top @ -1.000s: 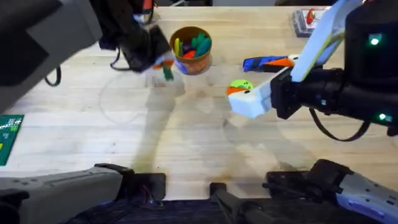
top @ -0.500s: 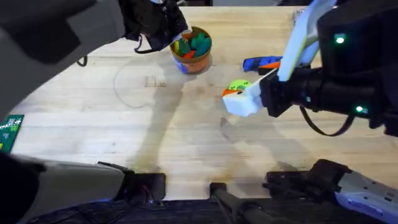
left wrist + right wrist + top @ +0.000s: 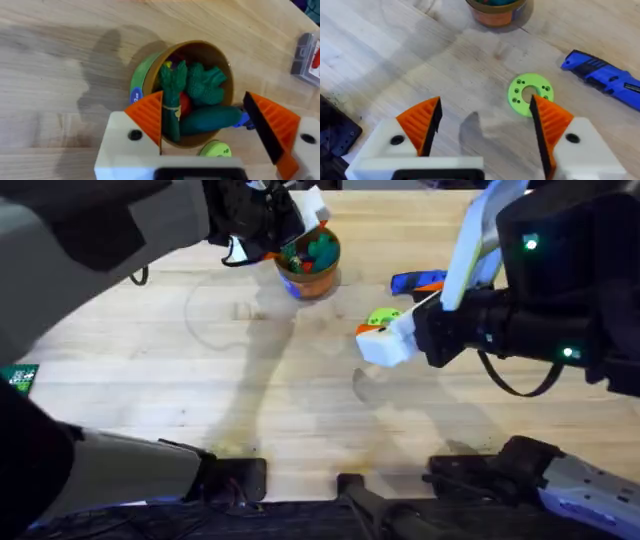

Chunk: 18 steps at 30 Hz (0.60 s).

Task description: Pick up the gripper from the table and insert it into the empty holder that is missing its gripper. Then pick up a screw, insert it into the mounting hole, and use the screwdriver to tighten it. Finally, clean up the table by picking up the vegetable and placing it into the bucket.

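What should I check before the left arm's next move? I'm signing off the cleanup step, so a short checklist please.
1. Left gripper over the bucket: ok.
2. Left jaws open: ok, a wide gap.
3. Vegetable inside the bucket: ok, it stands leafy end up among the other toys, by the rim.
4. Vegetable free of the orange pad: cannot tell, it sits right beside it.
5. Right gripper out of the way: ok, jaws open, holding nothing, apart from the bucket.
6. Screwdriver clear of the bucket: ok, lying on the table.
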Motion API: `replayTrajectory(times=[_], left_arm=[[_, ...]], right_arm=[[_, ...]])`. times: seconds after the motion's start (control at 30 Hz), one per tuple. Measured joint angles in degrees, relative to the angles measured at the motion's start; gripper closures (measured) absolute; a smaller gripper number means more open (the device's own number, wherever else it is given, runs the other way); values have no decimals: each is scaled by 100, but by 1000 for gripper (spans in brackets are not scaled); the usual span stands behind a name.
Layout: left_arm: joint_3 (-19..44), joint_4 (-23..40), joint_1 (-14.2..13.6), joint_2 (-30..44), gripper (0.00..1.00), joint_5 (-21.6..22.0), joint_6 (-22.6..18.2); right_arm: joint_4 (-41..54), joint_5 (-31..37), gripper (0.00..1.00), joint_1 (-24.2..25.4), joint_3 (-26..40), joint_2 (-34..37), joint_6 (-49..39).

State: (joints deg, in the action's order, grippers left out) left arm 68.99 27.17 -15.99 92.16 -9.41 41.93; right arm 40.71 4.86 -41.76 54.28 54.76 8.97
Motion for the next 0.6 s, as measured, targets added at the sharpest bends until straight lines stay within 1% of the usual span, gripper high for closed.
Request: replayTrajectory(times=[0.1, 0.17, 0.23, 0.3, 0.37, 0.47, 0.6], left_arm=[[37, 21, 83, -13, 15, -176, -195], [91, 108, 167, -102, 15, -321, -423], [182, 272, 247, -284, 14, -448, -715], [313, 579, 321, -579, 14, -520, -1085], [424, 993, 388, -973, 14, -583, -1505], [529, 1808, 449, -1619, 14, -612, -2244], [575, 3130, 457, -2361, 14, -682, -3461]], right_arm=[[1, -2, 8, 0, 3, -5, 0], [11, -4, 8, 0, 29, -27, 0], [56, -4, 8, 0, 106, -101, 0], [128, -4, 8, 0, 250, -232, 0], [240, -4, 8, 0, 409, -406, 0], [561, -2, 8, 0, 587, -702, 0], [1142, -2, 7, 0, 625, -1060, 0]])
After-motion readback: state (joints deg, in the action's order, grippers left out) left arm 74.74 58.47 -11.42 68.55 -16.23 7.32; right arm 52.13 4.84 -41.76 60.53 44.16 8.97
